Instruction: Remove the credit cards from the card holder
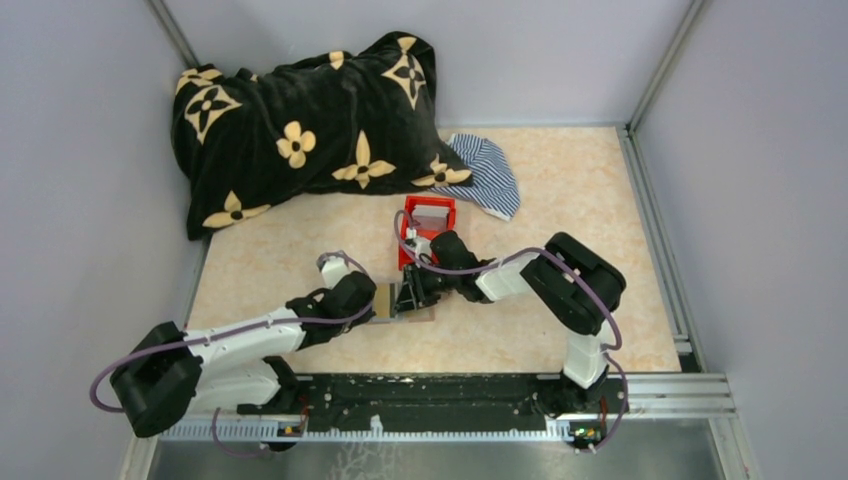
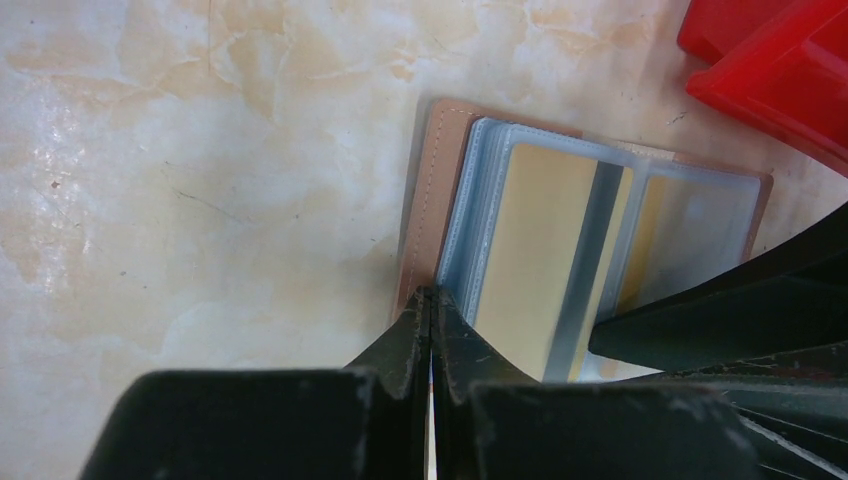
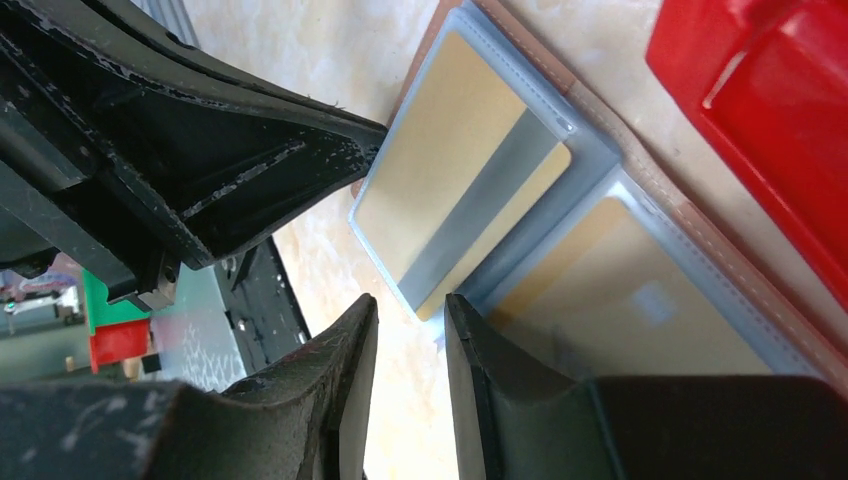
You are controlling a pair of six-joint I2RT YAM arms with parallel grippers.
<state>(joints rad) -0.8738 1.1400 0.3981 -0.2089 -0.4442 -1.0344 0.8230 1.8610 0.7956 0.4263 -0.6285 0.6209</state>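
Right gripper (image 3: 412,315) fingers apart, the striped gold card's (image 3: 450,190) corner just ahead of the gap, long axis running away. Left gripper (image 2: 432,305) fingers pressed together at the open card holder's (image 2: 428,190) edge, beside the red bin (image 3: 760,130).

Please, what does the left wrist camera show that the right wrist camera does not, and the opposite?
Only the left wrist view: the left jaws pressed shut together, tips at the brown edge of the card holder, and a wide stretch of table beside it.
Only the right wrist view: the right jaws standing apart, table visible between them, and a pale square patch on the second tan card.
Both: the open card holder, the tan card with a grey stripe in its clear pocket, and the red bin.
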